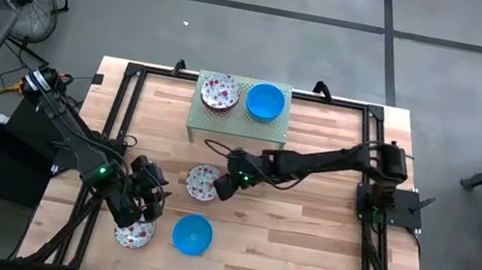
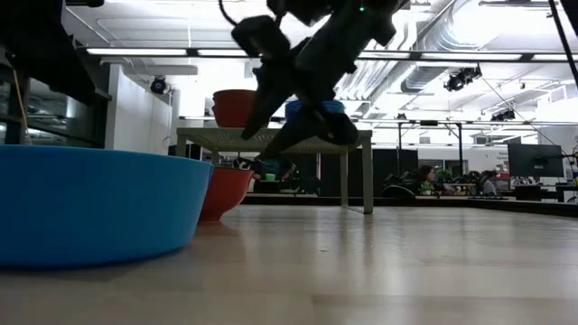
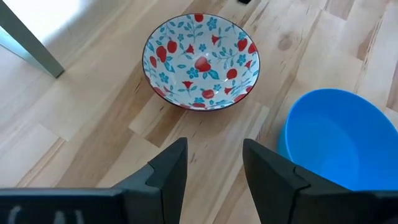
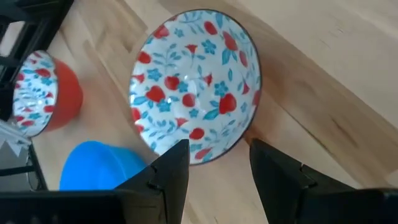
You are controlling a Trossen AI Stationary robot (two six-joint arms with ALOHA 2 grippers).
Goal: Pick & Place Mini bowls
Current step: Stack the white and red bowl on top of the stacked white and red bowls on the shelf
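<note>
Both arms are dark, jointed links with black cables trailing along them. A small green light glows on each, seemingly near the wrist. Each tool's fingers are matte black, angular slabs.

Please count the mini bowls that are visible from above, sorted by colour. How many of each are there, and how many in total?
Blue bowls: 2, one on the rack and one on the table near the front.
Floral bowls: 3, one on the rack, one mid-table, one under the left gripper.
Total: 5
</note>
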